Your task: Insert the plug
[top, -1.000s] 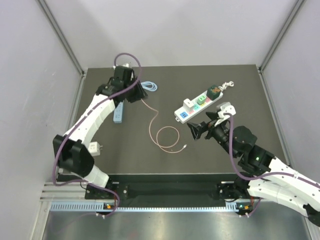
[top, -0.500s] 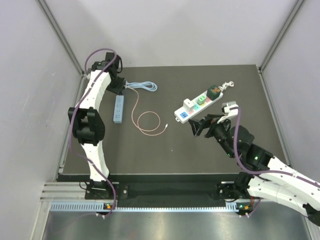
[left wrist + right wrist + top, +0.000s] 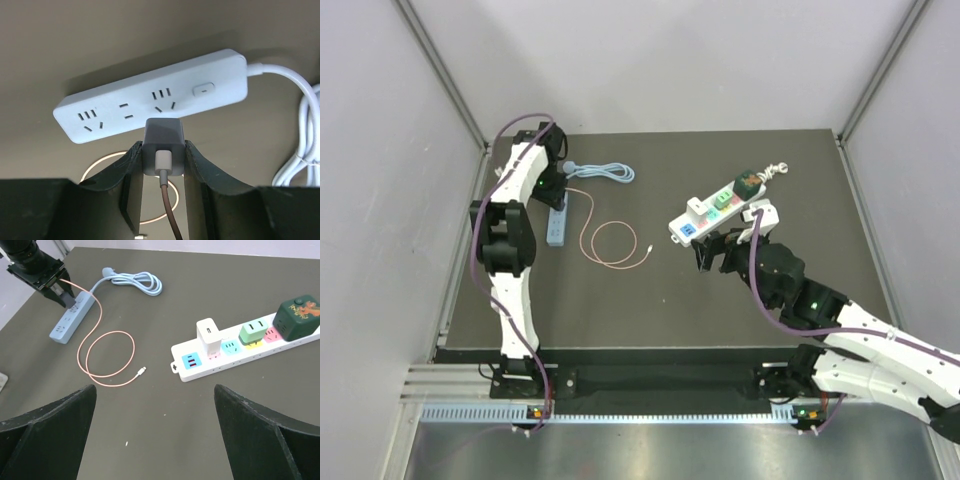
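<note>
At the worktop's (image 3: 650,310) left rear, the left end effector (image 3: 163,150) pinches the grey plug (image 3: 163,136), its pink cable (image 3: 169,205) trailing away, right against the pale blue power strip (image 3: 115,107) by a middle socket. Further right, the right end effector (image 3: 717,252) hangs spread wide, just beside the white multi-socket strip (image 3: 235,362).

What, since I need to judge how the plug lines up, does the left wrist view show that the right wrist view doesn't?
Only the left wrist view: the grey charger clamped in the left gripper, just in front of the pale blue power strip, whose socket holes and switch are readable. Only the right wrist view: the white power strip with its plugged-in adapters, and the pink cable's loose end. Both: the pale blue power strip, its cord, the left gripper and the coiled pink cable.
</note>
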`<state>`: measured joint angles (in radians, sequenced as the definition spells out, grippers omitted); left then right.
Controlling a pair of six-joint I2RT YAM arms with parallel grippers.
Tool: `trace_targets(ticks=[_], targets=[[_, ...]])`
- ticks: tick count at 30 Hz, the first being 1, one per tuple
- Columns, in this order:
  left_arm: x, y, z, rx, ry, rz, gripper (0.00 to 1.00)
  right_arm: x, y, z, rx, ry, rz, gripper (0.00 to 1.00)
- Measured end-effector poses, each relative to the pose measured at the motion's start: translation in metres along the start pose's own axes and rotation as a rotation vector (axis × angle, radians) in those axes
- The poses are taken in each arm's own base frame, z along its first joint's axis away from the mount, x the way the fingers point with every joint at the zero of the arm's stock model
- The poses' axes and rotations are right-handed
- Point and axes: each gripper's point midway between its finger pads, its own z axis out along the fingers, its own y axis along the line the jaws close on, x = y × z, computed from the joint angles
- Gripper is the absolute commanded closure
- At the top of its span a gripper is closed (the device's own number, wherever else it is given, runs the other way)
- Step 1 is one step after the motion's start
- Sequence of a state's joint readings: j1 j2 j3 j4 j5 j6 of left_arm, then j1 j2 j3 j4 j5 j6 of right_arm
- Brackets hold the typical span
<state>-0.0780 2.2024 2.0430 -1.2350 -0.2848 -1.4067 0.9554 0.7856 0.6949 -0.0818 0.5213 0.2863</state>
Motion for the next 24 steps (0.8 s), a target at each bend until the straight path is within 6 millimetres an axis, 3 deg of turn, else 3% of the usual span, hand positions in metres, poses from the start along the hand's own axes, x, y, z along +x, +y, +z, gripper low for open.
trace_targets(ticks=[12,24], targets=[[-0.005,0.008,0.019,-0.052,0.009,-0.028,1.0,0.005,-0.001,0.006,0.01,0.013,-0.057,0.0],[-0.012,0.004,0.02,-0.038,-0.002,-0.047,1.0,0.013,-0.001,0.01,0.015,0.038,-0.091,0.0]])
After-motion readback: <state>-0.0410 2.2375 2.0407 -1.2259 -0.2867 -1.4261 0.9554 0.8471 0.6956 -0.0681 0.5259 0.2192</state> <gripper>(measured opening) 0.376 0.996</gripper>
